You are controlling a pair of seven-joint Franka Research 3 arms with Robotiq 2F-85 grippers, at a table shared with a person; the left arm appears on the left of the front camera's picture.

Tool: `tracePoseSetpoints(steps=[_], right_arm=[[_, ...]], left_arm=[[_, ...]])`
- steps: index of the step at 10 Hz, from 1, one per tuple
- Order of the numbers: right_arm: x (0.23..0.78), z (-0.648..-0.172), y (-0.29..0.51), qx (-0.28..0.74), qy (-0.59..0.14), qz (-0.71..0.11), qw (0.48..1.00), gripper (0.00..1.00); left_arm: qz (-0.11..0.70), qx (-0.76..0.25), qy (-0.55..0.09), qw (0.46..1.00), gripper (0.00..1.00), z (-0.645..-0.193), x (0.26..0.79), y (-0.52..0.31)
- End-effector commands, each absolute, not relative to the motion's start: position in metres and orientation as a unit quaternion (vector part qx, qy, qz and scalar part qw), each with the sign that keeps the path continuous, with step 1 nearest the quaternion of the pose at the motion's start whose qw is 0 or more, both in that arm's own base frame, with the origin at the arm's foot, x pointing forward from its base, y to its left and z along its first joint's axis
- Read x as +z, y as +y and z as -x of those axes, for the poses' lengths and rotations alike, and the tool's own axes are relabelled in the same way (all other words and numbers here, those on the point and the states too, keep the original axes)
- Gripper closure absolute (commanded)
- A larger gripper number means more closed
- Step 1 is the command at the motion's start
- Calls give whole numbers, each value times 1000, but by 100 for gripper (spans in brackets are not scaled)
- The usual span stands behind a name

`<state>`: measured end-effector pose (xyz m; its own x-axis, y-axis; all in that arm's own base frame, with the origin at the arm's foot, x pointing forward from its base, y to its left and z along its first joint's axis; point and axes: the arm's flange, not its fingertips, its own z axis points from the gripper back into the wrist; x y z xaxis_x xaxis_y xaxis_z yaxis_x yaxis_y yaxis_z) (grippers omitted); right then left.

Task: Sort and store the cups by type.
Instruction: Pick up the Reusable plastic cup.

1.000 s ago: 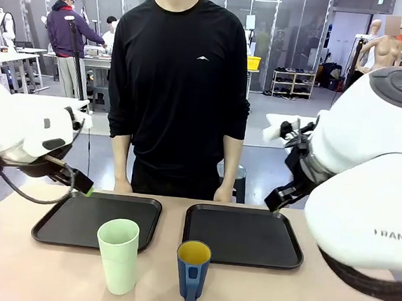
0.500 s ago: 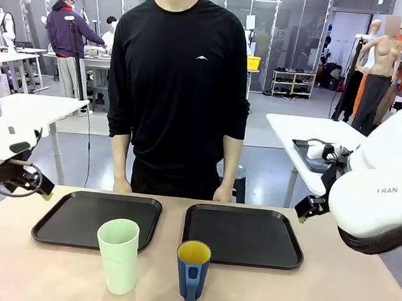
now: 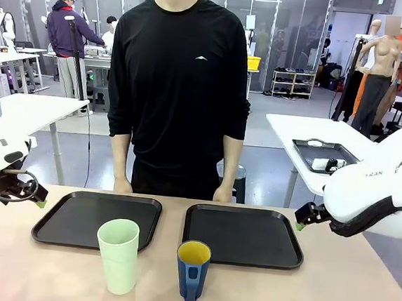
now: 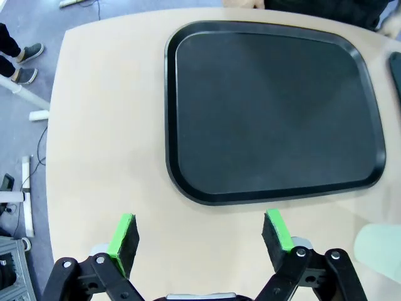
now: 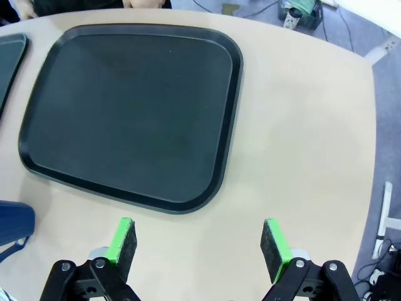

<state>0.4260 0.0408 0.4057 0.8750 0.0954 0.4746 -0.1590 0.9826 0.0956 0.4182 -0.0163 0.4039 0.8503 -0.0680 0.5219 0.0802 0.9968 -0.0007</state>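
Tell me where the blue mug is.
Front view: the blue mug stands near centre, right of the green tumbler, in front of the right tray.

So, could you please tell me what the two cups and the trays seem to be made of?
Green cup: probably plastic, matte pale mint, thin rim, no handle.
Blue cup: plastic or glazed ceramic, unclear; dark blue outside, yellow inside.
Left tray and right tray: likely black plastic, matte, with moulded raised rims.

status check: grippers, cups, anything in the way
Left gripper open, empty; right gripper open, empty. Mint-green tumbler and dark blue mug upright on table, nearer than left tray, right tray. Nothing blocking; person at far side.
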Motion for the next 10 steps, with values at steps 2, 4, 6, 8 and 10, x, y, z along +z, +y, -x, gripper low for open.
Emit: tracePoseSetpoints(steps=[2, 4, 6, 8, 10], right_arm=[[407, -433, 36, 75, -240, -68, 965, 0], [408, -428, 41, 66, -243, -66, 966, 0], [408, -428, 41, 66, -243, -66, 966, 0], [408, -428, 41, 66, -243, -66, 966, 0], [408, -428, 41, 66, -243, -66, 966, 0]], left_arm=[[10, -47, -282, 958, 0, -411, 398, -17], [11, -40, -272, 961, 0, -418, 404, -18], [11, -40, -272, 961, 0, -418, 404, -18], [11, -40, -272, 961, 0, -418, 404, -18], [11, -40, -272, 961, 0, -418, 404, -18]])
